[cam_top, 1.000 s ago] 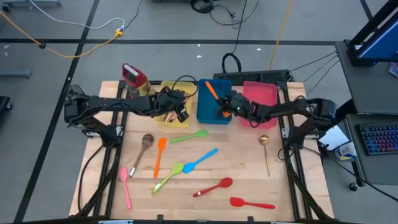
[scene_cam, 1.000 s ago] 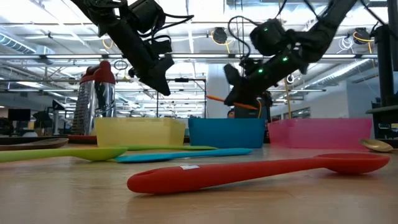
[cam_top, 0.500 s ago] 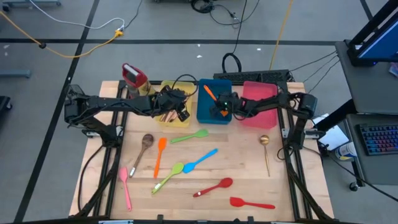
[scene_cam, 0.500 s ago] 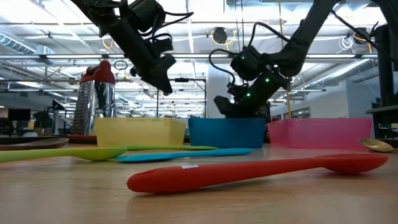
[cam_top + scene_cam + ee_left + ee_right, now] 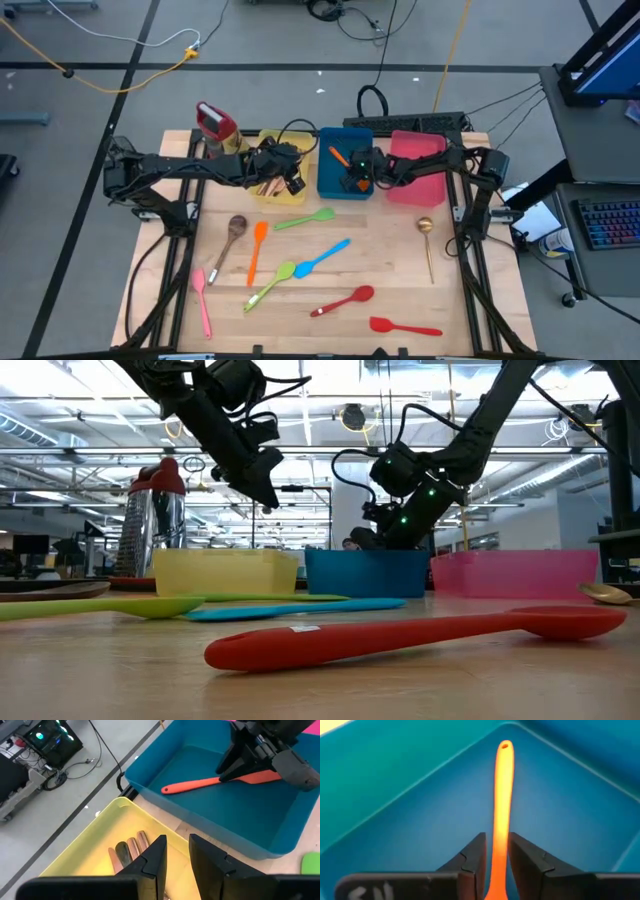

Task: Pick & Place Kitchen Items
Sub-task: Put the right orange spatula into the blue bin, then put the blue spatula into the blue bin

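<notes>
- Worktop (image 5: 400, 290) of pale wood, seen from above, carrying three trays along the far edge and loose utensils nearer.
- Far left of the left arm's fingers: red-topped metal grater (image 5: 214, 124), standing at the worktop's back corner.
- Left gripper (image 5: 281, 172) hovering above the yellow tray (image 5: 100, 827); fingers (image 5: 152, 862) parted by a narrow gap, grasping nothing.
- Just beyond those fingertips, on the yellow tray's floor: wooden spoons (image 5: 131, 848) lying side by side.
- Well apart from both sets of fingers, on the open worktop, left to right: pink spoon (image 5: 203, 300), brown wooden spoon (image 5: 230, 235), orange spoon (image 5: 255, 250), two green spoons (image 5: 305, 219) (image 5: 272, 281), blue spoon (image 5: 322, 258), red spoon (image 5: 343, 300), red spatula (image 5: 405, 326), gold metal spoon (image 5: 428, 245).
- Blue tray (image 5: 330, 180) between the two grippers, a small gap from the yellow tray's side.
- Right gripper (image 5: 352, 174) lowered inside the blue tray; fingers (image 5: 470, 862) set either side of the orange spatula (image 5: 501, 805), a sliver of gap visible at each side, so loosened rather than clenched.
- Orange spatula stretched out from between those fingers along the blue tray's floor, handle hole at the far end, blade end under the gripper (image 5: 257, 750).
- Right of the right arm's fingers: pink tray (image 5: 428, 150), beside the blue one.
</notes>
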Controlling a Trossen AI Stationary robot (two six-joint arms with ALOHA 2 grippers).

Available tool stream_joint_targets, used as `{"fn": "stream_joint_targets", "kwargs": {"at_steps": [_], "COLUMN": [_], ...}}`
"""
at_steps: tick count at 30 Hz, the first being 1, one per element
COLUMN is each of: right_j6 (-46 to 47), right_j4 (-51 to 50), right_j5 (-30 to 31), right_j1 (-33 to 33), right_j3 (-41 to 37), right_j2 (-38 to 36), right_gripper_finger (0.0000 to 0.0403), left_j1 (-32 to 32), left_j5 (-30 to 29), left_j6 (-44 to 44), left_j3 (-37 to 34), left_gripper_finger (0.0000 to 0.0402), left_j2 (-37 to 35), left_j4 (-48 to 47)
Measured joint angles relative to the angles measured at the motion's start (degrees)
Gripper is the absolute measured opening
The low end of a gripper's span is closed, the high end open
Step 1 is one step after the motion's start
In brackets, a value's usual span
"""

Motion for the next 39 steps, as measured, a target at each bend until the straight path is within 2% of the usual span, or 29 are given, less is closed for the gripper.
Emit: {"fn": "stream_joint_targets", "kwargs": {"at_steps": [6,10,14,22,30,35,37,39], "right_j6": [-0.6,-2.7,-7.3,-20.4,-20.0,-20.2,-19.9,-19.6], "right_j4": [2.0,3.4,2.7,2.5,1.2,-3.5,-4.9,-5.7], "right_j5": [0.1,0.0,0.1,-0.1,-0.1,-0.2,-1.7,-5.7], "right_j1": [0.5,1.6,4.4,14.8,23.9,28.3,29.6,30.6], "right_j3": [0.0,0.0,-0.1,-0.2,-0.3,-0.3,-0.3,-0.5], "right_j2": [-0.2,-3.0,-7.6,-15.9,-16.9,-16.9,-16.9,-16.9], "right_gripper_finger": [0.0117,0.0134,0.0136,0.0132,0.0129,0.0139,0.0152,0.0166], "left_j1": [-0.8,-2.6,-6.4,-17.6,-27.8,-31.6,-32.7,-33.4], "left_j5": [0.9,6.5,6.9,-0.7,-10.7,-13.8,-14.0,-13.9], "left_j6": [-2.4,-3.3,-8.7,-12.5,-16.4,-16.5,-17.1,-18.4], "left_j3": [0.0,0.0,0.0,0.0,0.0,0.0,0.0,0.0], "left_gripper_finger": [0.0088,0.0088,0.0088,0.0088,0.0088,0.0088,0.0088,0.0088], "left_j2": [0.0,0.0,0.0,0.0,-0.2,-0.2,-0.2,-0.2], "left_j4": [-0.2,-1.3,-2.0,-7.1,-11.4,-11.5,-11.5,-11.5]}}
